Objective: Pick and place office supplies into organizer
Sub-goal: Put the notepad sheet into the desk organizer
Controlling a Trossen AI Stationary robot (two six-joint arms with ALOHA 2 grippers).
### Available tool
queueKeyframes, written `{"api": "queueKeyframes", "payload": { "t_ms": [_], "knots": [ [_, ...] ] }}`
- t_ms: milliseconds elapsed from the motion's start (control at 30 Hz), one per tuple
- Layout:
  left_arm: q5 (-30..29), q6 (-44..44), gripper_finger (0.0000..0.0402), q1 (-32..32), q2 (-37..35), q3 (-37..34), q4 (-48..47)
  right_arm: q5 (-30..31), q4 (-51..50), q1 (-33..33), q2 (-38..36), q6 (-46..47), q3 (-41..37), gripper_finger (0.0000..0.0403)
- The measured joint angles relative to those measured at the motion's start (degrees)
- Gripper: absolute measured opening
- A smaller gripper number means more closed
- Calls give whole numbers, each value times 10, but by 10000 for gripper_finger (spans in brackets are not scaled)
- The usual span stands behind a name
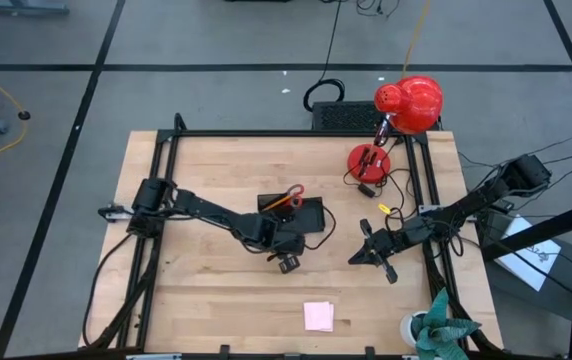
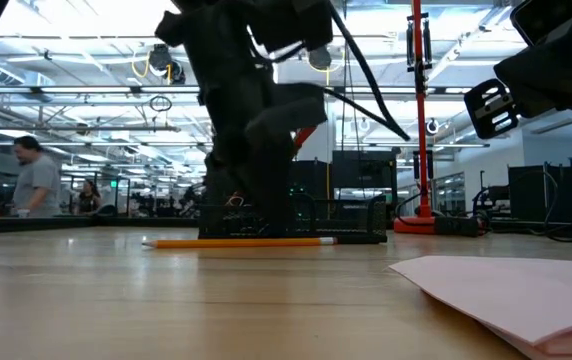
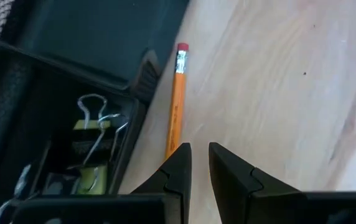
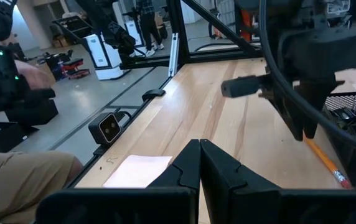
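Left gripper [image 3: 200, 163] down low over an orange pencil [image 3: 176, 99] flat on the wooden surface [image 1: 216, 290], fingers a little apart, nothing held. Pencil lying just beside the black organizer [image 1: 306, 212] — clips [image 3: 94, 134] inside one box, red scissors [image 1: 288, 196] sticking out. Right gripper [image 4: 200, 163] off to the side, fingers pressed together. Pink sticky pad [image 1: 318, 316] near the front edge.

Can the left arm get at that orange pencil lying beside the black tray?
Probably yes: the left gripper hangs right over the pencil, fingers slightly parted, and nothing lies between them. The organizer sits close alongside, though.
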Motion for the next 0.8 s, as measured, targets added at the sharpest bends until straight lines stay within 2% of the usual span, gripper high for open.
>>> {"api": "queueKeyframes", "payload": {
  "t_ms": [100,233,367,433,600,667,800],
  "knots": [
    [1,0,63,1,8,0,10,0,-2,0,0,0,0,4],
    [42,7,63,-6,11,0,60,-1,-5,0,0,-2,0,4],
    [80,19,63,-45,7,0,157,-18,-10,0,0,-6,0,4],
    [77,26,63,-69,7,1,192,-30,-12,0,0,-14,0,4],
    [12,-3,63,-119,7,1,197,-36,-12,2,0,-15,0,4],
    [-10,-5,62,-139,7,1,200,-61,-10,7,0,-15,0,4],
    [-81,40,62,-195,7,0,223,-75,2,35,0,-17,0,4]
  ]
}}
